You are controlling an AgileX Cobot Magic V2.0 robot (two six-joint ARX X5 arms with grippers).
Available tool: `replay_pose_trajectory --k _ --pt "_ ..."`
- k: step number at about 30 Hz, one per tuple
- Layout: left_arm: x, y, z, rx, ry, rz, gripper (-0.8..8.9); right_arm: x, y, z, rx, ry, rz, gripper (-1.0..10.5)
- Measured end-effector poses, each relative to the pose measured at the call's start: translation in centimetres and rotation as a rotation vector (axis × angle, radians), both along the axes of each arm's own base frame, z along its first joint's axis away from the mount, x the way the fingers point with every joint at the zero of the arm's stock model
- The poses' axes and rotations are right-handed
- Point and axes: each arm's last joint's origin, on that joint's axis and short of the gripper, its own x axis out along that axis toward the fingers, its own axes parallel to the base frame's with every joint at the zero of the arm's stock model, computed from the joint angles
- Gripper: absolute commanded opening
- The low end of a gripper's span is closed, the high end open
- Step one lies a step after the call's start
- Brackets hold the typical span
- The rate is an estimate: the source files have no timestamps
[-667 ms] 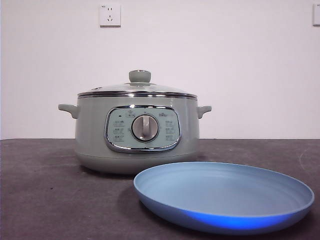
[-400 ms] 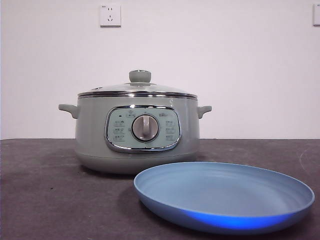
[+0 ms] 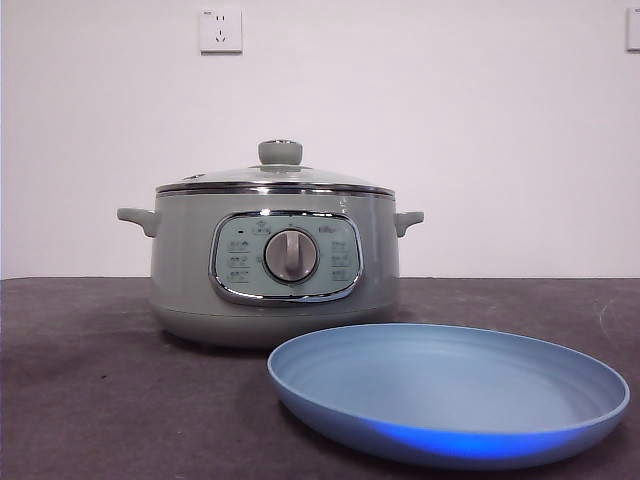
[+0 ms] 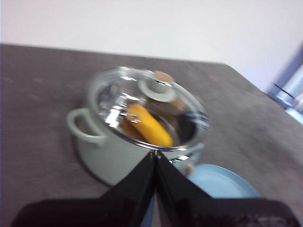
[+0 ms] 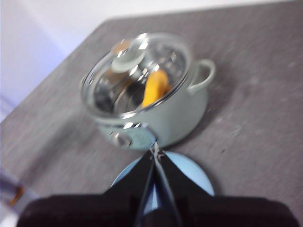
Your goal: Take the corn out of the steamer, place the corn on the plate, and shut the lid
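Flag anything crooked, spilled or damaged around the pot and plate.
Nothing stands out. The lid sits level on the steamer, the corn lies inside under the glass, and the plate is bare and unchipped.

corn [image 4: 147, 124] in lidded steamer [image 3: 275, 262], plate [image 3: 448, 395] empty

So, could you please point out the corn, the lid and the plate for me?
corn [image 4: 144, 125]: left wrist view, middle of the cob, seen through the glass.
lid [image 3: 280, 153]: front view, its green knob.
plate [image 3: 450, 445]: front view, near outer rim.
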Motion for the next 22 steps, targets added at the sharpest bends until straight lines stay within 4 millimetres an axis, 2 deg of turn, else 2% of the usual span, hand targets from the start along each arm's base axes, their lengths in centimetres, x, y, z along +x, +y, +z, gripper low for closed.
replay_pose_trajectory --k 6,11,13,14,15,18,19,22 --pt "0.9 -0.3 1.6 -0.010 0.046 -0.123 -0.08 1.1 0.5 1.5 -0.061 0.060 0.094 -0.1" --pt "1.0 -0.3 2.5 0.011 0.030 -0.141 -0.07 1.5 1.0 1.7 -0.092 0.071 0.141 0.0" --pt "1.0 -0.3 2.5 0.013 0.027 -0.142 0.03 1.6 1.1 1.6 -0.096 0.074 0.149 0.6" --pt "1.0 -0.3 2.5 0.015 0.024 -0.142 0.28 1.6 1.1 1.6 -0.097 0.074 0.153 1.5" --pt "1.0 -0.3 2.6 0.015 0.021 -0.142 0.93 1.6 1.1 1.6 -0.098 0.073 0.154 2.3" --pt "1.0 -0.3 2.6 0.015 0.019 -0.142 5.44 1.6 1.1 1.6 -0.099 0.072 0.155 5.5" --pt "1.0 -0.3 2.6 0.015 0.019 -0.142 6.50 1.6 1.1 1.6 -0.099 0.072 0.155 6.3" --pt "1.1 -0.3 2.6 0.016 0.018 -0.142 6.64 1.6 1.1 1.6 -0.100 0.072 0.154 6.4"
